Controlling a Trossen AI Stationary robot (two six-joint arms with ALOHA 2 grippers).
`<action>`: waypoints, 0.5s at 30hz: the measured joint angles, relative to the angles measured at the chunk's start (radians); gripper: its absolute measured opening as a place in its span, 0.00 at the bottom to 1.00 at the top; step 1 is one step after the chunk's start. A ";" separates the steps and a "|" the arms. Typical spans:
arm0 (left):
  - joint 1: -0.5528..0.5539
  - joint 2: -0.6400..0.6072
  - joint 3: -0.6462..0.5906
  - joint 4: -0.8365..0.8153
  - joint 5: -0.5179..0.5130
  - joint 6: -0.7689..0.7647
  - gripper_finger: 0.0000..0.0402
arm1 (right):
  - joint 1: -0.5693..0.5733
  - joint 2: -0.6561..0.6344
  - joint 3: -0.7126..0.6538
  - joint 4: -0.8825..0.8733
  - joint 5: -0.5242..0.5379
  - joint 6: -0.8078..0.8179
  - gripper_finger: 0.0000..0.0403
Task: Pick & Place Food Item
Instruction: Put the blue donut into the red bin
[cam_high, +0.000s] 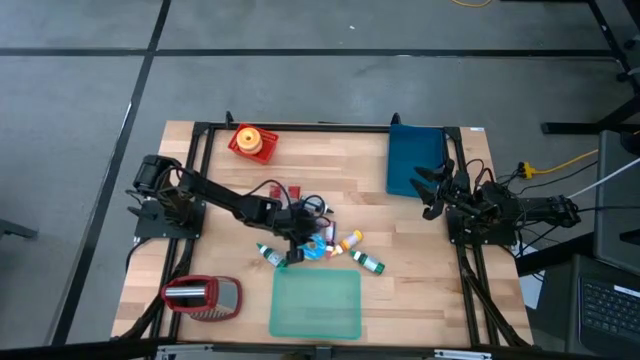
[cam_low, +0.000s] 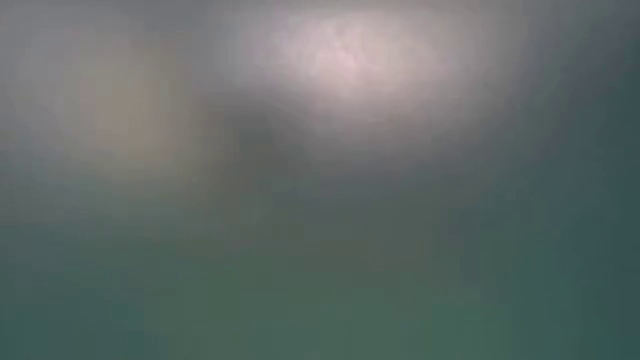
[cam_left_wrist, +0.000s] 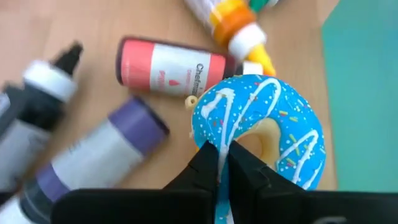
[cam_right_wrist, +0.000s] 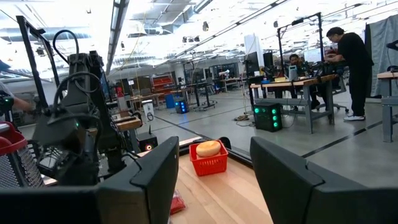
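Note:
A blue-iced doughnut (cam_left_wrist: 267, 118) with white stripes and sprinkles sits at the table's middle (cam_high: 316, 250), among several small colouring bottles. My left gripper (cam_left_wrist: 222, 163) (cam_high: 298, 246) slants down over it and is shut on it. My right gripper (cam_high: 432, 190) (cam_right_wrist: 214, 149) waits open at the table's right, by the blue box, with nothing between its fingers. My left gripper pinches the doughnut's ring on the side nearest the wrist (cam_left_wrist: 214, 134) between its two fingers (cam_left_wrist: 202, 168). A sliver of blue icing shows in the narrow gap between them. The fingers slant down from the table's left. Whether the doughnut is clear of the table, I cannot tell.
Bottles lie close around the doughnut: pink (cam_left_wrist: 171, 67), purple (cam_left_wrist: 99, 146), black-capped (cam_left_wrist: 43, 93), orange (cam_left_wrist: 239, 28). A green mat (cam_high: 315, 303) lies at the near edge. A red basket (cam_high: 250, 140) stands far left, a blue box (cam_high: 415, 160) far right, and a red-and-grey appliance (cam_high: 203, 297) near left.

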 joint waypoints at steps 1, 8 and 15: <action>0.000 -0.004 0.008 -0.003 0.000 0.009 0.03 | 0.000 0.000 0.000 0.000 0.000 0.000 0.51; 0.026 -0.087 0.056 -0.063 -0.073 0.087 0.04 | 0.000 0.000 0.000 -0.004 0.000 0.000 0.51; 0.126 -0.246 0.061 -0.206 -0.244 0.154 0.05 | 0.000 0.000 0.000 -0.011 0.000 0.001 0.51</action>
